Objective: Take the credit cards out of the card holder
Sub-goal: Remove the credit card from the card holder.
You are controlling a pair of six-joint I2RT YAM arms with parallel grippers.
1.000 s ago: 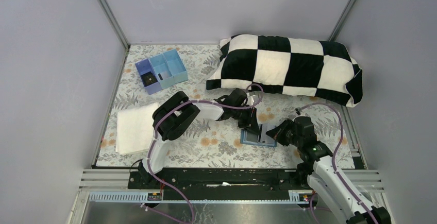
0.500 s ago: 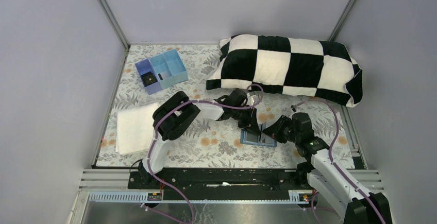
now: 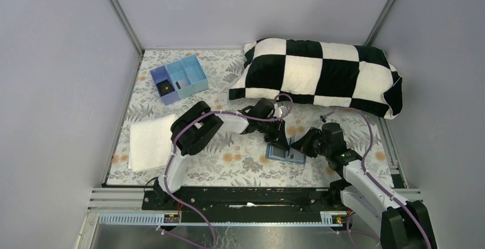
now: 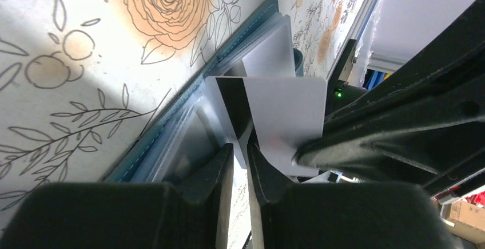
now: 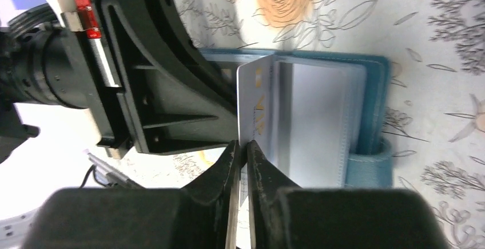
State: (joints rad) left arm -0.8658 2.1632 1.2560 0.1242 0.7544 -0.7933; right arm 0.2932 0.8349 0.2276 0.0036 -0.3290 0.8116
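Pulling a credit card (image 5: 254,111) out of the card holder (image 3: 280,153) is the step in hand, as I judge it. The holder lies open and flat on the floral cloth (image 3: 240,160), and the card stands up from its middle. My right claw (image 5: 242,149) is closed to a thin slit on the card's near edge. My left claw (image 4: 240,156), reaching in from the holder's far side, is pinched less tightly. It seems to hold a corner of the same card, though I cannot rule out a sleeve leaf.

Next, one claw should let go so the other can lift the card clear without dragging the holder. A second card (image 4: 269,54) shows in a sleeve. Crowding is the trouble, since both claws meet right over the holder. A checkered pillow (image 3: 320,74) lies beyond the holder. A compartment tray (image 3: 194,86) and a white towel (image 3: 150,142) sit well off to its left.
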